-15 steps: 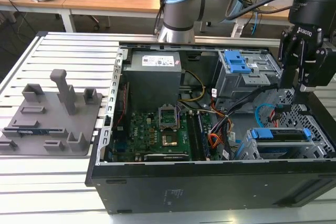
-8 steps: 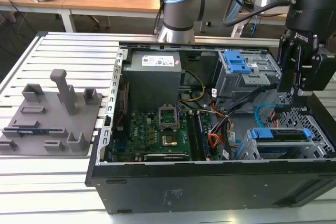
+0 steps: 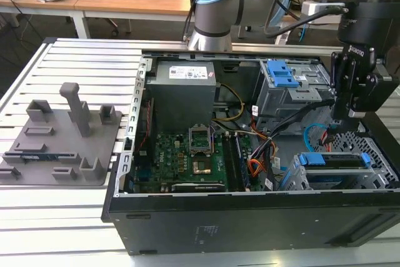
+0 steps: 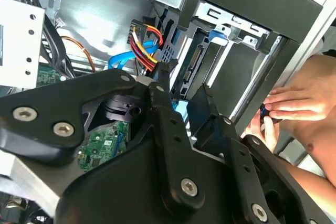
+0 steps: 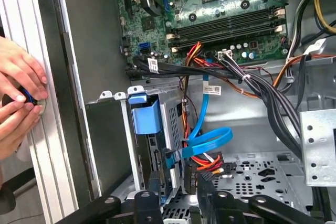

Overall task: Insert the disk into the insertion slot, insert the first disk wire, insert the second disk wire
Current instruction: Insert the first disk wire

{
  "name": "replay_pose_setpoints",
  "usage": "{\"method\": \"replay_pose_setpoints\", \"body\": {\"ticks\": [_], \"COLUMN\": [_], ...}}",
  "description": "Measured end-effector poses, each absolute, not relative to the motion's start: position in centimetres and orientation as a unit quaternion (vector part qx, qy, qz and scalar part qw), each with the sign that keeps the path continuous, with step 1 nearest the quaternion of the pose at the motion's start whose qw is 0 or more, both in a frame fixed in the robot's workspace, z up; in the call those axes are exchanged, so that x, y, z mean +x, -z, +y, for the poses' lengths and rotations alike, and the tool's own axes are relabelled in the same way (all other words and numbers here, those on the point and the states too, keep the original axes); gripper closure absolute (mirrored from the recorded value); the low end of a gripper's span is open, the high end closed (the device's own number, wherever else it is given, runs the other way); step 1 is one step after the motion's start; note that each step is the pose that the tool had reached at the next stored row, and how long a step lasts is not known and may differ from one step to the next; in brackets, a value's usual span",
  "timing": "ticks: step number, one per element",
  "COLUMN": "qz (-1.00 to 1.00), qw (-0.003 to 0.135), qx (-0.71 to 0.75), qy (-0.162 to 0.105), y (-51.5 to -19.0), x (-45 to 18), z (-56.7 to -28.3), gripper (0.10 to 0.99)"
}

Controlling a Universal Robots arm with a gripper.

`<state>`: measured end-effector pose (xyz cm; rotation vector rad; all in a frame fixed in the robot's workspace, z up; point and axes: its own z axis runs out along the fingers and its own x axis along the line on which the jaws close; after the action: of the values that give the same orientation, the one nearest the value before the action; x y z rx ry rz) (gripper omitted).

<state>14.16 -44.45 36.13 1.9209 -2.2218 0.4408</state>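
One disk (image 3: 331, 159) already seated in slot (image 3: 379, 157); wire step likely in hand. Claw (image 3: 342, 119) hangs at disk's rear beside blue wire (image 5: 201, 114); it's partly open. You need plug squared to port.

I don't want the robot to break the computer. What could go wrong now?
1. The gripper hangs among loose wires behind the disk. The blue data cable or the red and yellow power wires might snag on it and get tugged.
2. A person's hands rest right beside the open computer case. If the arm swung that way, it might bump them.
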Motion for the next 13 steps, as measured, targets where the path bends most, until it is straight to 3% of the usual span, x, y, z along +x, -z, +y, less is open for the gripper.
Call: {"method": "replay_pose_setpoints", "body": {"ticks": [13], "qz": [-0.743], "qw": [0.092], "qx": [0.643], "qy": [-0.161], "y": [-34.9], "x": [14.2], "z": [-43.2], "gripper": [0.678]}}
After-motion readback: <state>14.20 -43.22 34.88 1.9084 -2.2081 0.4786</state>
